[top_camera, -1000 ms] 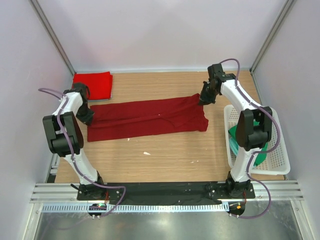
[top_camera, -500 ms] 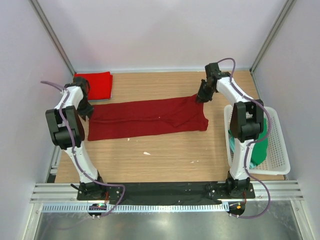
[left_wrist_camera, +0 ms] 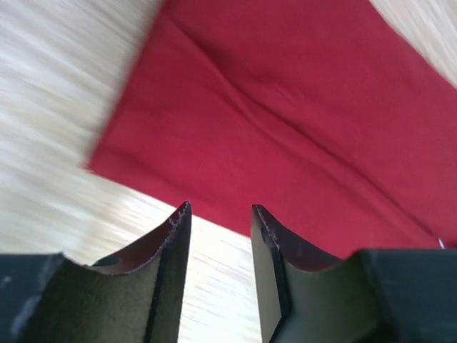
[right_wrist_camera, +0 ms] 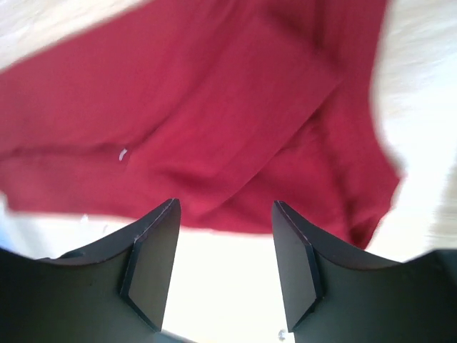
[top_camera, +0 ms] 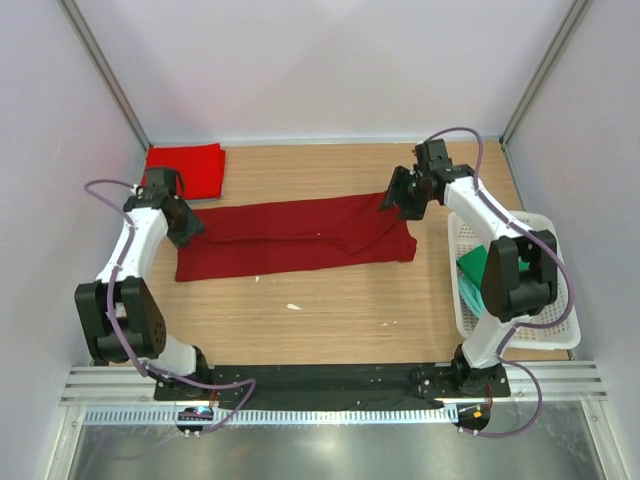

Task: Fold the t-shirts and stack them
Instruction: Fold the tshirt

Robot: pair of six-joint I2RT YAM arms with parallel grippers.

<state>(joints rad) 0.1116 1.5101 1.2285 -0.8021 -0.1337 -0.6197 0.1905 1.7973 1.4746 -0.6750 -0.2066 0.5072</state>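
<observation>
Bright red t-shirt [top_camera: 186, 170]: folded, bench far-left corner. Maroon t-shirt [top_camera: 295, 237]: mid-bench, long strip; cross-folds, stacking pending. Green t-shirt [top_camera: 472, 263]: in basket [top_camera: 560, 338], right edge. Left gripper [left_wrist_camera: 218, 211], right gripper [right_wrist_camera: 225, 207]: jaws apart, empty.

My left arm [top_camera: 135, 242] and right arm [top_camera: 480, 205]: white links, black joints. Lilac cables [top_camera: 100, 184] trail each. Fingers [left_wrist_camera: 168, 286]: matte black wedges.

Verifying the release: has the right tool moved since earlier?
Yes, slightly: the right tool drew back from the rear wall, rising off the maroon shirt.
</observation>
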